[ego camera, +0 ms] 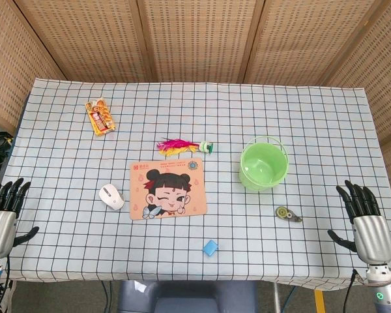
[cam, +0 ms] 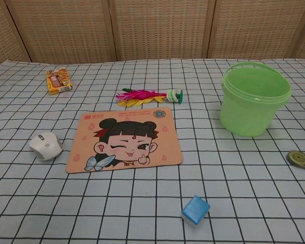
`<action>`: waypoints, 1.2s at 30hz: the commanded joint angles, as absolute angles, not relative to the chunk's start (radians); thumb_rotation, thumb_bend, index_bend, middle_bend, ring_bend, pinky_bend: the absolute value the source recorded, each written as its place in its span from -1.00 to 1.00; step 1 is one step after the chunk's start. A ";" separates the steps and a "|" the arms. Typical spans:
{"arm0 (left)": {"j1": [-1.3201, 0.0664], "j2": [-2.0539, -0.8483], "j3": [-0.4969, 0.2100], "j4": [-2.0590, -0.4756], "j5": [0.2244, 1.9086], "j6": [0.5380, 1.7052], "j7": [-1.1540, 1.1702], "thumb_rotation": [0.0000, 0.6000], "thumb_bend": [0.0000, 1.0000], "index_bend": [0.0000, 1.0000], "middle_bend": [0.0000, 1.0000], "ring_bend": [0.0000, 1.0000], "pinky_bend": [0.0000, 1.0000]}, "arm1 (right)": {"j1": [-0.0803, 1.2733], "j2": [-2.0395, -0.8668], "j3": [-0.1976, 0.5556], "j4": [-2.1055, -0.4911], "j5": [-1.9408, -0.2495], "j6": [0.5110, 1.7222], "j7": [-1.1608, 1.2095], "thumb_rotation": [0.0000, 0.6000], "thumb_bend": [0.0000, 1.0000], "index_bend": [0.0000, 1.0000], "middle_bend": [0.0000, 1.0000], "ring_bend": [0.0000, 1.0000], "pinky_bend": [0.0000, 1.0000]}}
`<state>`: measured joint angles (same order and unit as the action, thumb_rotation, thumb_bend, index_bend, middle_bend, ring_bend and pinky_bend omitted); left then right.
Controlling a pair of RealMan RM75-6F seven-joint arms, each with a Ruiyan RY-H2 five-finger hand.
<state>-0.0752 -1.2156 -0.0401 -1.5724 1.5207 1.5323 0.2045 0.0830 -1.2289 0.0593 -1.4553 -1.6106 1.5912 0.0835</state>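
Head view: left hand (ego camera: 1,218) and right hand (ego camera: 365,225) at table (ego camera: 65,261) edges, fingers spread, both holding nothing. White mouse (ego camera: 111,196) nearest left, just beside mousepad (ego camera: 167,188); tape dispenser (ego camera: 289,214) nearest right, below green bucket (ego camera: 264,164).

Your left hand (ego camera: 1,218) sits low at the left edge, fingers up and spread; your right hand (ego camera: 365,225) mirrors it, apparently holding nothing.
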 commanded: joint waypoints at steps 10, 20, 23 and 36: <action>-0.074 -1.214 -0.036 -1.571 1.524 1.531 0.204 1.00 -1.00 -1.00 -1.00 -1.00 -1.00 | 0.082 -1.227 0.058 -1.457 -1.613 1.593 0.087 1.00 -0.84 -0.82 -1.00 -1.00 -1.00; -0.114 -1.207 -0.038 -1.564 1.550 1.485 0.188 1.00 -0.87 -0.97 -1.00 -1.00 -0.94 | 0.086 -1.225 0.068 -1.449 -1.588 1.578 0.105 1.00 -0.84 -0.79 -1.00 -1.00 -1.00; -0.155 -1.191 -0.044 -1.562 1.566 1.436 0.180 1.00 -0.78 -0.83 -1.00 -0.99 -0.73 | 0.087 -1.223 0.070 -1.447 -1.586 1.575 0.112 1.00 -0.84 -0.78 -1.00 -1.00 -1.00; -0.392 -1.198 -0.073 -1.474 1.539 1.079 0.175 1.00 -0.77 -0.69 -0.93 -0.87 -0.60 | 0.089 -1.223 0.077 -1.437 -1.566 1.564 0.129 1.00 -0.84 -0.77 -1.00 -1.00 -1.00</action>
<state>-0.3378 -1.1823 -0.0628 -1.5129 1.5545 1.1448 0.1761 0.0890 -1.2225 0.0766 -1.4378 -1.5672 1.5648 0.1279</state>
